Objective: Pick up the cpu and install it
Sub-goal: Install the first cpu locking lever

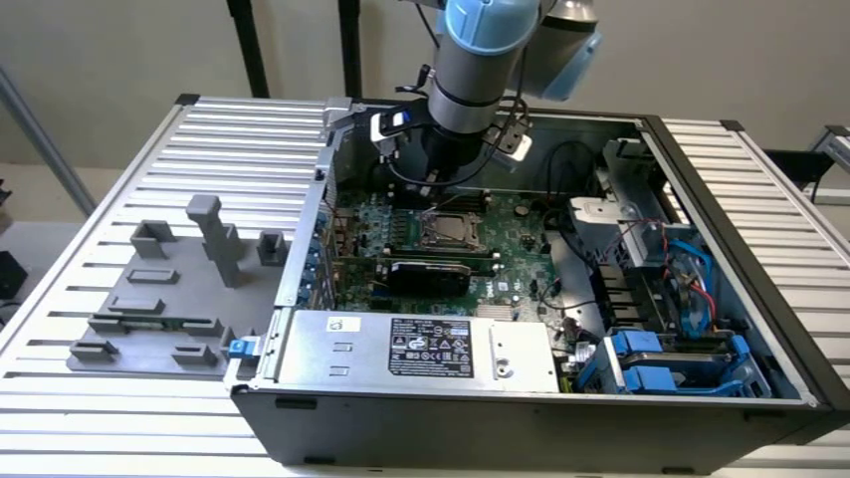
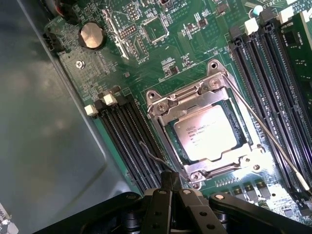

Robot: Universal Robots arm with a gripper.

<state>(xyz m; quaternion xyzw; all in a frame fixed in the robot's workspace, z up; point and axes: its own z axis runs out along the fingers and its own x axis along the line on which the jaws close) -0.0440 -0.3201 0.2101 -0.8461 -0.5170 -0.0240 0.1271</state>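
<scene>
over the open computer case (image 1: 743,329), the arm (image 1: 481,60) comes straight down from above, its grey and blue wrist vertical and its lower end just above the green motherboard (image 1: 519,254) near the socket (image 1: 445,227). in the wrist view the gripper (image 2: 171,181) reaches in from the picture's edge, its black fingers (image 2: 167,179) pressed together with no gap between them and nothing held. their tip hangs beside the corner of the socket frame (image 2: 165,105), close to the thin wire lever (image 2: 151,153) that curls there; whether it touches the lever or the frame i cannot tell.

the cpu (image 2: 207,132) lies flat in the socket, framed by the silvery metal load plate. its top is a pale, silvery-grey square with dark printed lines of text near one edge, and light glints off it. a second long wire lever (image 2: 273,136) runs along the far side of the socket, beside the black memory slots (image 2: 278,73). a round coin battery (image 2: 91,35) sits on the board well apart from the socket.

in the exterior view, grey plastic fixture blocks (image 1: 173,299) stand on the ribbed table (image 1: 239,129) at the exterior view's left, outside the case.
</scene>
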